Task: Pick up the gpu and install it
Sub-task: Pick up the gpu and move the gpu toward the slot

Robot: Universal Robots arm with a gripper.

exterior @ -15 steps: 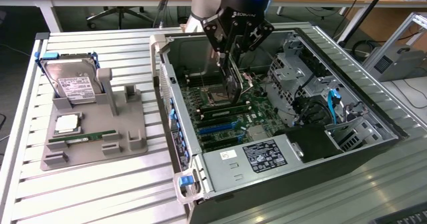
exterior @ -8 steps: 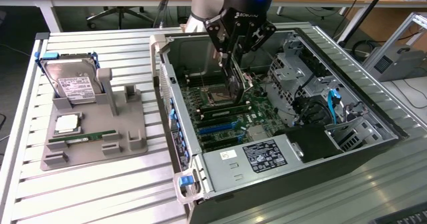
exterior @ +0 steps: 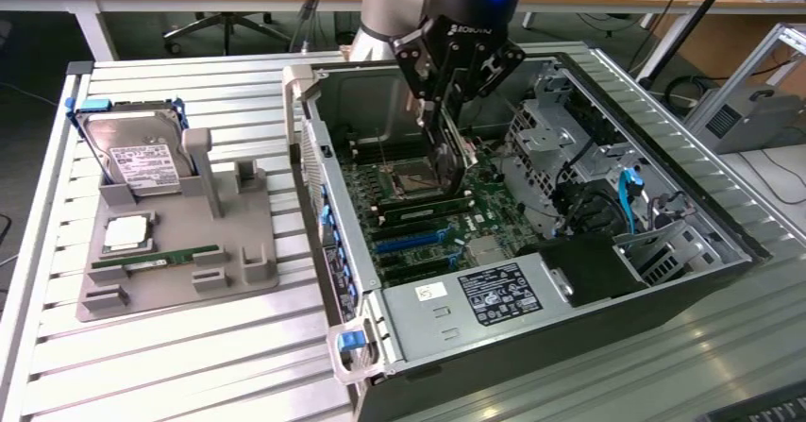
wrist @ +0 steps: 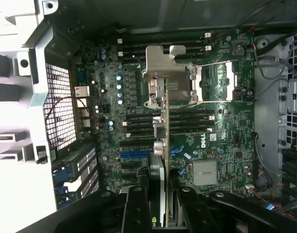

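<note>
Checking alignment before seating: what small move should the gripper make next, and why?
Probably a quarter turn first to line up the gpu, now crosswise, with the blue slot, without lowering yet. The gripper is shut on the card, which hangs over the CPU socket, not over that slot.

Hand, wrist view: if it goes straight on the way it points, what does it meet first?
The hand grips the graphics card, so the card's far edge would likely meet the motherboard first, near the processor socket and memory slots. How far off is hard to tell.
</note>
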